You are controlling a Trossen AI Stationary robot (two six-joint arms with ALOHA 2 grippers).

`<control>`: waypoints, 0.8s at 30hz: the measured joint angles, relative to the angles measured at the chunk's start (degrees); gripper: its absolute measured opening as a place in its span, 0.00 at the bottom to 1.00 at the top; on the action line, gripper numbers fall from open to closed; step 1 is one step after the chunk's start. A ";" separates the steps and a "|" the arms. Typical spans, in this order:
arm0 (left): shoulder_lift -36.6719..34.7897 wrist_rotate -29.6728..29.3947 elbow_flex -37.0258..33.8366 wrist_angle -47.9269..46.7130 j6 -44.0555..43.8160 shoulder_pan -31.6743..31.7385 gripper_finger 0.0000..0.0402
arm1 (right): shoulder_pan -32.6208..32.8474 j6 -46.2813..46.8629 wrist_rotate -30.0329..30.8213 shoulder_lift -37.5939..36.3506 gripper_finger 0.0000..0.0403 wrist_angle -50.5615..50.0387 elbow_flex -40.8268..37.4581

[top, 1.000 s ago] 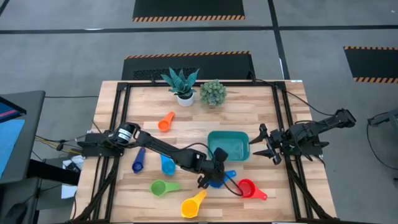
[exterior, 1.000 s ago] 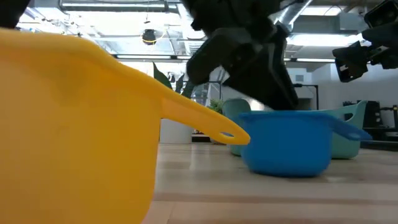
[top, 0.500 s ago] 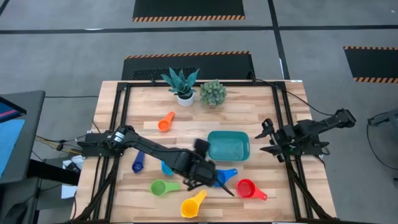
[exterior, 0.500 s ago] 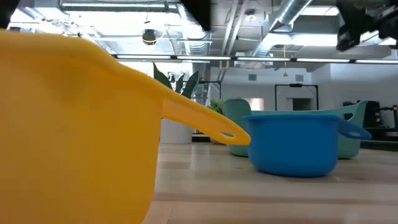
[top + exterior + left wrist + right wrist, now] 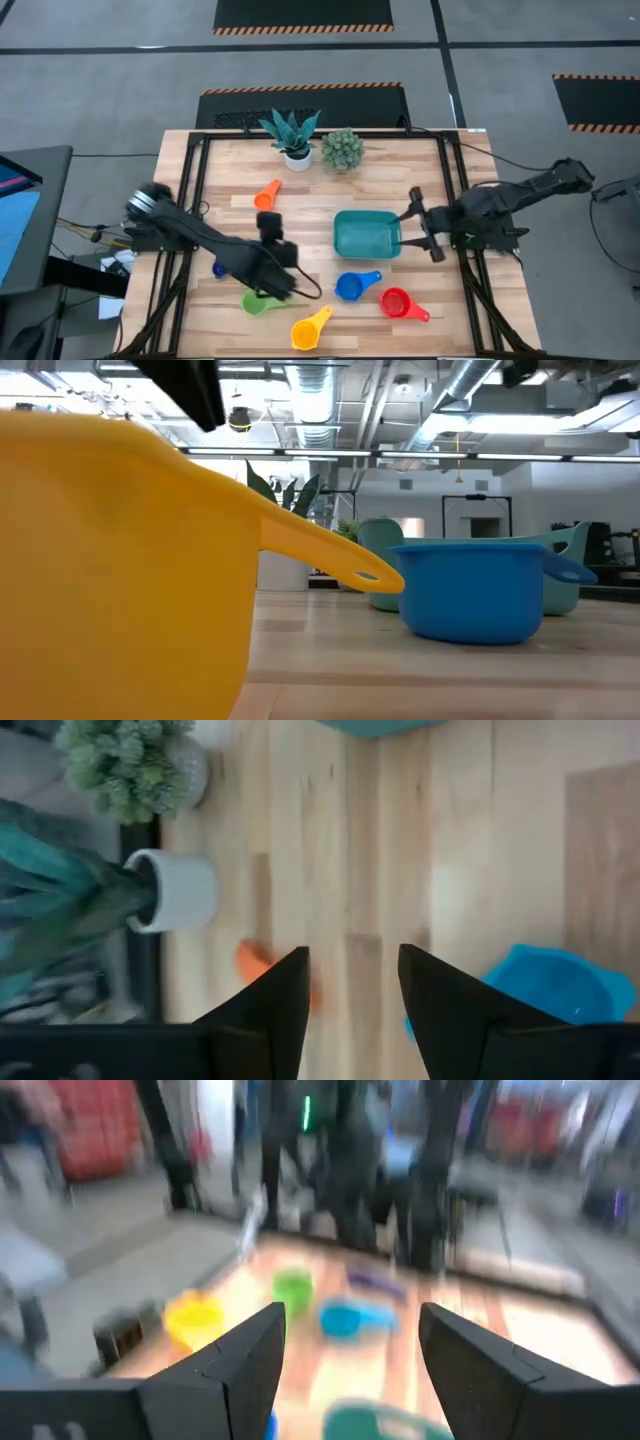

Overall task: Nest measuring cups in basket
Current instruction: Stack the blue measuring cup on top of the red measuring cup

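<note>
The teal basket (image 5: pixel 367 235) sits right of the table's middle with nothing in it. Cups stand on the wood: orange (image 5: pixel 266 195), dark blue (image 5: pixel 220 268) partly under my left arm, green (image 5: pixel 258 302), yellow (image 5: pixel 310 328), blue (image 5: pixel 350 286), red (image 5: pixel 400 302). The light blue cup (image 5: pixel 540 1000) shows only in the two wrist views. My left gripper (image 5: pixel 270 228) hangs open above the table between the orange cup (image 5: pixel 270 970) and the light blue cup, touching neither. My right gripper (image 5: pixel 420 228) is open in the air beside the basket's right wall.
Two white-potted plants (image 5: pixel 297 140) (image 5: pixel 342 150) stand at the far edge. A black frame rail (image 5: pixel 455 200) runs along the table's right side under my right arm. In the low view the yellow cup (image 5: pixel 120 560) fills the left, with the blue cup (image 5: pixel 470 590) and basket (image 5: pixel 565 565) behind.
My left gripper has pulled away from the blue cup by the basket, rising and swinging toward the table's left. The blue cup stays on the table. My right gripper has risen out of the low view and edged a little toward the basket.
</note>
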 joint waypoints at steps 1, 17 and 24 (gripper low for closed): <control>-3.17 -0.04 -4.48 4.45 0.60 0.40 0.36 | -0.48 0.39 0.04 2.85 0.63 -4.92 3.54; -35.42 2.31 -54.92 71.78 7.68 6.06 0.36 | 0.54 1.64 -12.49 39.92 0.63 -26.59 27.25; -35.34 1.05 -55.53 74.60 7.77 6.39 0.36 | 4.73 3.09 -12.63 52.17 0.63 -17.61 27.22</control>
